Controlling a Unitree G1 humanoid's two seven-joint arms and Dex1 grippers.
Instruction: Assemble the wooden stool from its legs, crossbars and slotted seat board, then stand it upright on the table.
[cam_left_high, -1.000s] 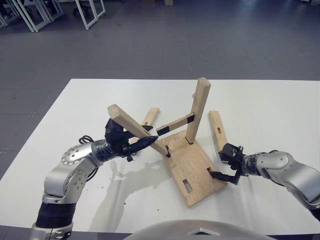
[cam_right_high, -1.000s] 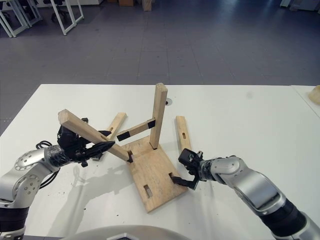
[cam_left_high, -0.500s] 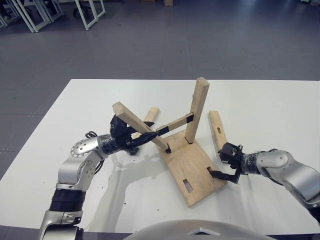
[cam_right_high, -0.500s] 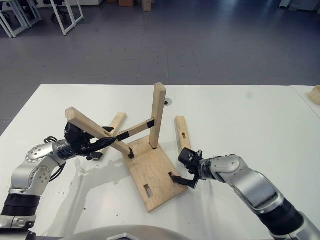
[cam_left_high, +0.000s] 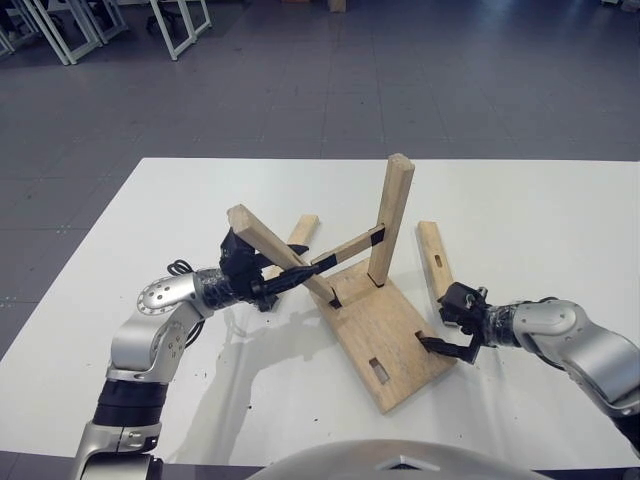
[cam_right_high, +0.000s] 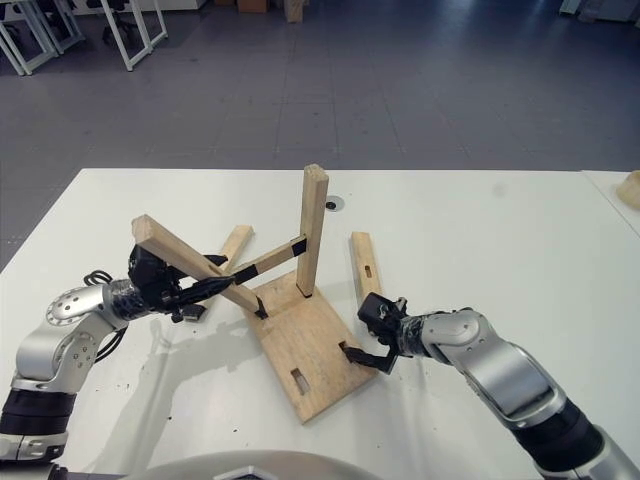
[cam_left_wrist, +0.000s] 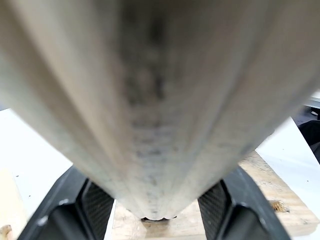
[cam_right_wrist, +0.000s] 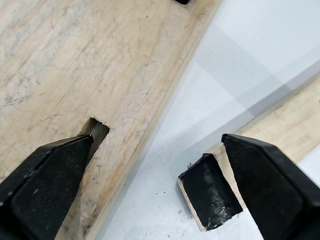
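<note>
The slotted seat board (cam_left_high: 385, 338) lies flat at frame centre on the white counter (cam_left_high: 560, 220), with one upright leg (cam_left_high: 390, 215) in a slot. Centre left, the left gripper (cam_left_high: 284, 281) is clenched on a tilted leg (cam_left_high: 270, 242). A crossbar (cam_left_high: 350, 248) runs between the two legs. Lower right, the right gripper (cam_left_high: 446, 348) is released, straddling the board's edge.
</note>
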